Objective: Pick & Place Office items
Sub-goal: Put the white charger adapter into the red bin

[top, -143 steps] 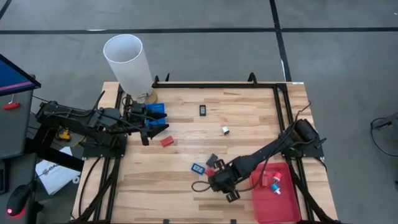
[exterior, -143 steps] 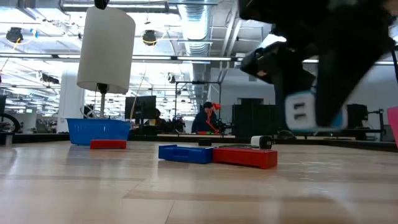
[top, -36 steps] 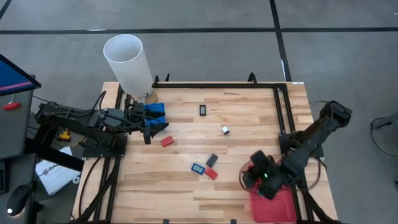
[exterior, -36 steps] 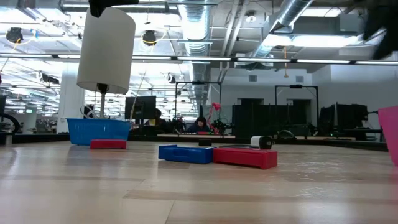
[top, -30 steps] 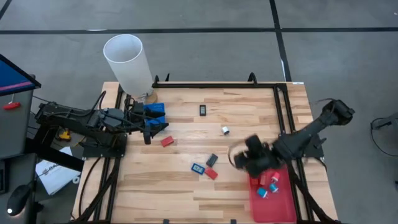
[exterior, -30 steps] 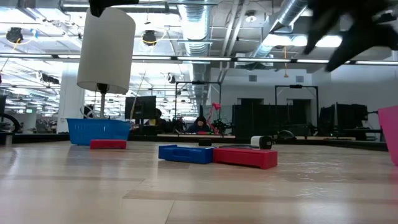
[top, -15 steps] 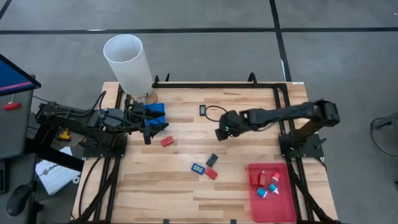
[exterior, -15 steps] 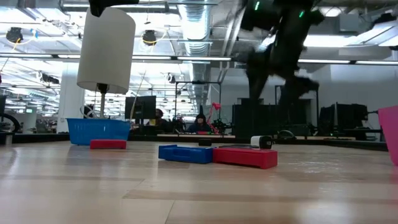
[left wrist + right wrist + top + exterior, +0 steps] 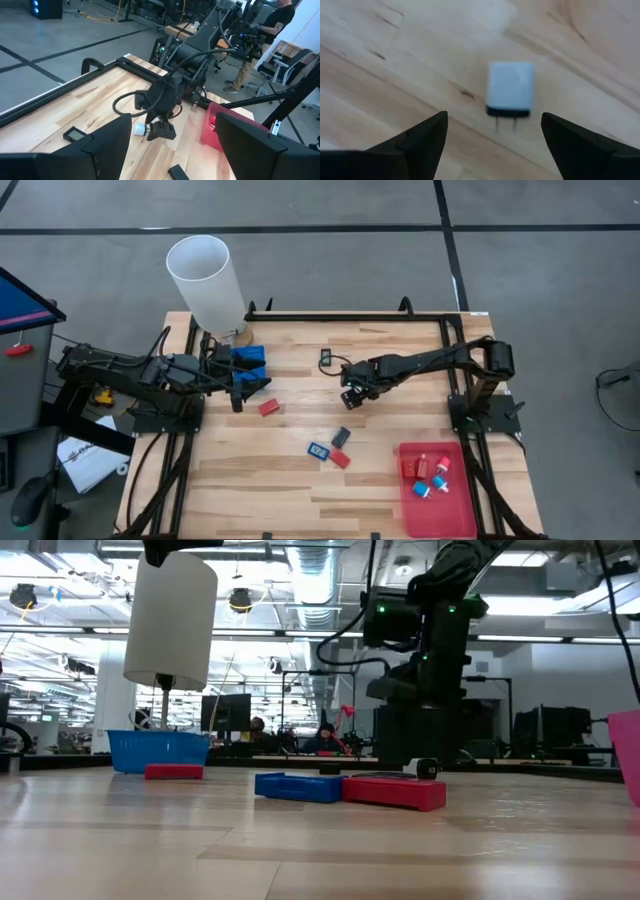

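A small white block with two prongs lies on the wooden table near its middle, also visible as the white block. My right gripper hovers just above it, open, fingers pointing down, one on either side and clear of it. Other office items lie loose: a black piece, a red piece, and a black, blue and red piece close together. My left gripper waits open at the table's left, beside the blue bin.
A red tray at the near right holds several small red and blue pieces. A tall white cylinder stands at the far left corner. A black frame rail runs along the far edge. Bare wood lies along the near left.
My right gripper has left the red tray at the near right and swung toward the far edge and the table's left. It has come down over the white pronged block at the middle. The pieces on the table have stayed put.
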